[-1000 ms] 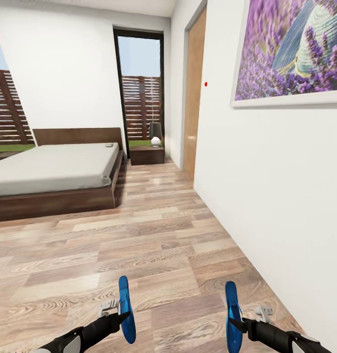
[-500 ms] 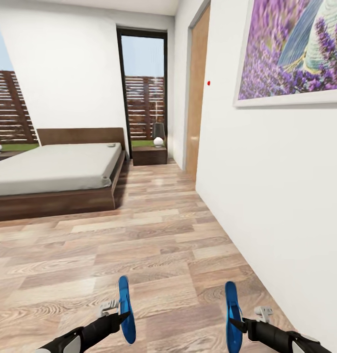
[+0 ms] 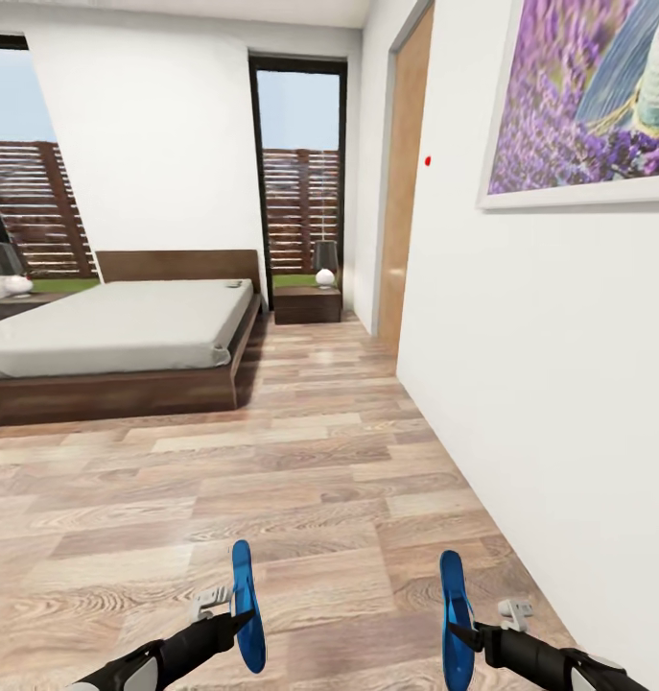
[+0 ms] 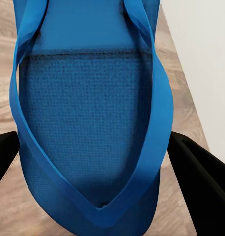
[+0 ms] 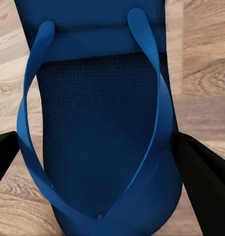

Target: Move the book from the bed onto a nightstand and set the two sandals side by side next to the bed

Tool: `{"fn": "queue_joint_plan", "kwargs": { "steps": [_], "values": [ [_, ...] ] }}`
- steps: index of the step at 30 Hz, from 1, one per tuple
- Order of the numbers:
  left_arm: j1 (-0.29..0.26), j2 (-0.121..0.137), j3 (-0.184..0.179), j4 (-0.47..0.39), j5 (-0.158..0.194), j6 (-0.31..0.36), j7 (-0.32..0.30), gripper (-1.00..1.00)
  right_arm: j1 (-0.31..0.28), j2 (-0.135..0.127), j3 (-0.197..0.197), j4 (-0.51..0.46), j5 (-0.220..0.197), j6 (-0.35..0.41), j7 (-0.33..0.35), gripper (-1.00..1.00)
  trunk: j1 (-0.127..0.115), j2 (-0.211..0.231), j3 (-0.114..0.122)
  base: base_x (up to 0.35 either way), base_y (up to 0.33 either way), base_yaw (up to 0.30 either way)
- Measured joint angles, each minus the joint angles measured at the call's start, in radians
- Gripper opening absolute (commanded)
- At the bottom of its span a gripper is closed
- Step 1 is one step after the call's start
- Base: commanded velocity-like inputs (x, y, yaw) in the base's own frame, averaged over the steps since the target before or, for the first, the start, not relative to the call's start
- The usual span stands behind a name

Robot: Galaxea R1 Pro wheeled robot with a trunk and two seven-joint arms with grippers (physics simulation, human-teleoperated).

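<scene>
wood-plank floor [image 3: 300, 480], white wall [image 3: 559, 384], bed [image 3: 118, 331] ahead left.

the large low bed with dark brown wooden frame and off-white mattress [image 3: 118, 331] stands at the far left, its headboard against the back wall. the low dark reddish-brown wooden nightstand [image 3: 308, 304] sits just right of the bed's head; a second one [image 3: 17, 305] lies left of the bed. a small thin item [image 3: 235, 283] lies on the bed near its headboard. well in front of the bed, two flat bright blue sandals [image 3: 247, 605] [image 3: 455, 620] hang apart above the brown wood-plank floor [image 3: 300, 480].
</scene>
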Motion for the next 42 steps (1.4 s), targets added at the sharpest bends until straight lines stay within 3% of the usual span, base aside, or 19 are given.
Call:
{"fn": "queue_joint_plan", "kwargs": {
  "steps": [9, 37, 42],
  "values": [
    [0.001, 0.000, 0.000, 0.000, 0.000, 0.000, 0.001, -1.00, 0.000, 0.000, 0.001, 0.000, 0.001, 0.000, 0.000, -1.00, -0.001, 0.000, 0.000, 0.181, -0.042, 0.155],
    [0.001, 0.000, -0.001, 0.001, 0.001, 0.002, 0.000, -1.00, 0.000, 0.000, 0.001, 0.002, -0.005, 0.001, -0.001, -1.00, -0.001, 0.000, 0.000, 0.240, -0.025, 0.002],
    [0.001, -0.001, -0.001, 0.002, 0.001, 0.002, 0.000, -1.00, 0.000, 0.000, 0.005, 0.053, -0.001, 0.000, 0.024, -1.00, -0.001, 0.000, 0.000, 0.325, 0.000, 0.000]
  ]
}}
